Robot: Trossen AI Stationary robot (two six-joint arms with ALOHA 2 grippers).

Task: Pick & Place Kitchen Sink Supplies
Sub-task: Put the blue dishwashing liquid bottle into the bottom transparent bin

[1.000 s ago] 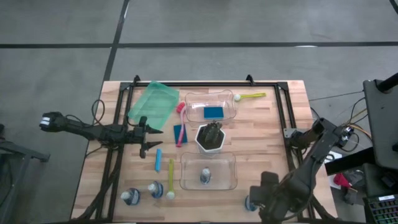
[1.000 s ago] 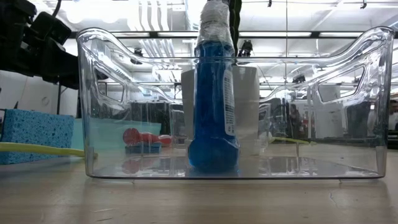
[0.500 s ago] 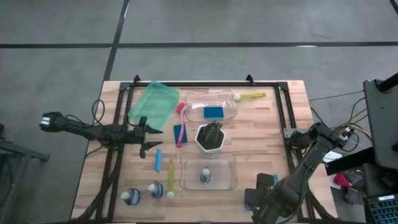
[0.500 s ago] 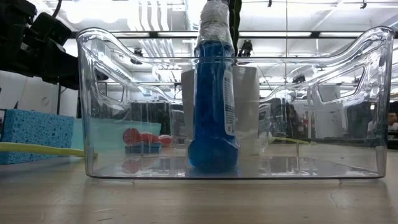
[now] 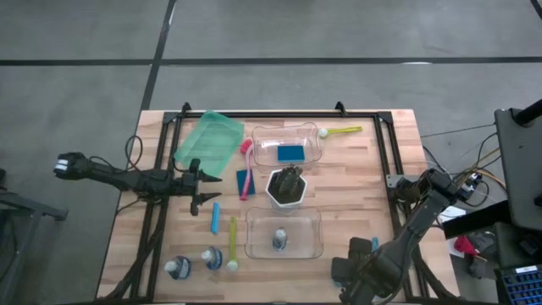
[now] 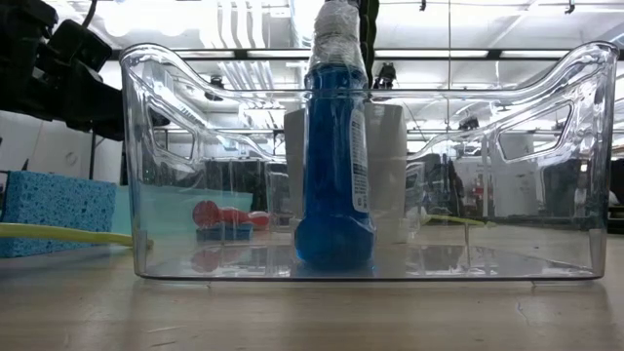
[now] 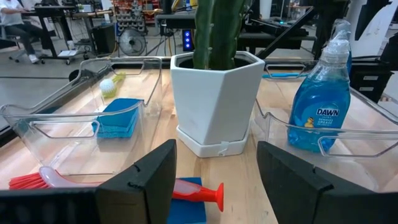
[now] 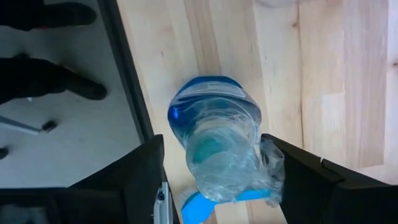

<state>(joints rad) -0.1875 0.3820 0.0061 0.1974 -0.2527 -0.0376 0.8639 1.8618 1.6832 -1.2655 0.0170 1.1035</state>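
Left gripper (image 5: 203, 184) waits above worktop's left side, fingers spread, empty. Dish soap bottle (image 5: 279, 241) upright in clear bin (image 5: 310, 229) at front centre. Right gripper (image 8: 211, 186) at front right corner, fingers wide astride another soap bottle (image 8: 217, 146), not clamped.

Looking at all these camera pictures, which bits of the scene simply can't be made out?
- Right end effector: in the high view its own arm hides it; whether it grips the soap bottle is unclear.
- Plant: cut off by the left wrist view's edge.
- Two bottles at the table's near edge: too small in the high view for labels.
- Blue sponge: partly cut off in the low view.
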